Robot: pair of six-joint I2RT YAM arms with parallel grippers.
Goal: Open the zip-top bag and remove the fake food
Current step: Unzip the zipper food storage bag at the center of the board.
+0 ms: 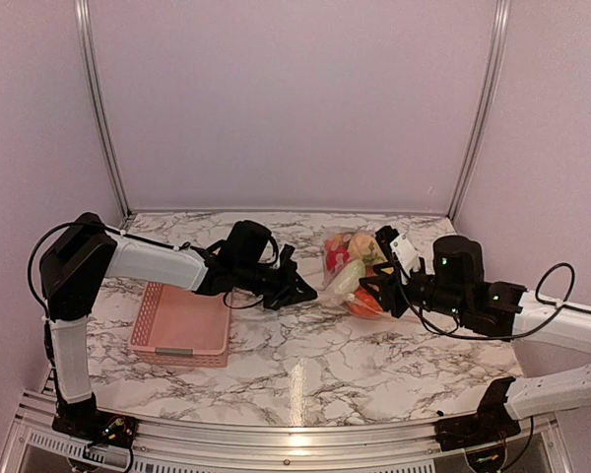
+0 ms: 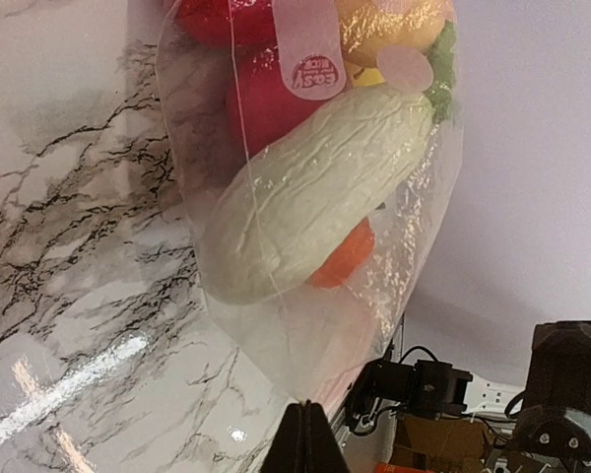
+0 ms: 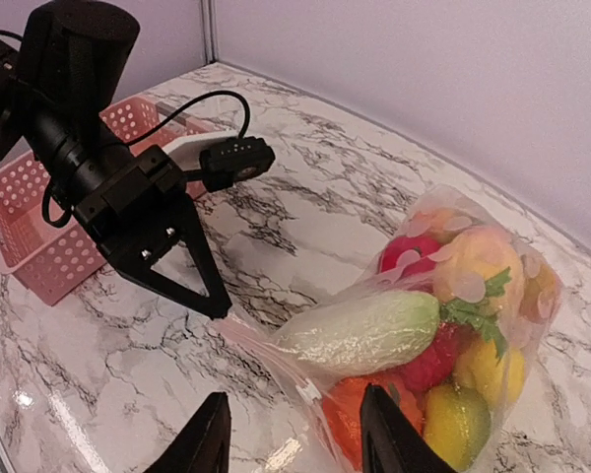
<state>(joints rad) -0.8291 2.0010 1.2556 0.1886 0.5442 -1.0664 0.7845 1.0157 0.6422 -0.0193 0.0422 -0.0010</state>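
The zip-top bag (image 1: 353, 268) lay right of centre on the marble table (image 1: 305, 365). In the right wrist view its long axis ran from 8 to 2 o'clock, with a clear corner stretched toward 9 to 10 o'clock. The left gripper (image 3: 220, 310) pinched that corner, fingers pressed together. The right gripper (image 3: 294, 394) hung spread over the bag's near end. The fake food (image 3: 453, 315) was packed inside. From above, the pinched plastic was too faint to see, and the zip strip could not be made out. A pink basket (image 1: 177, 325) sat at 9 o'clock.
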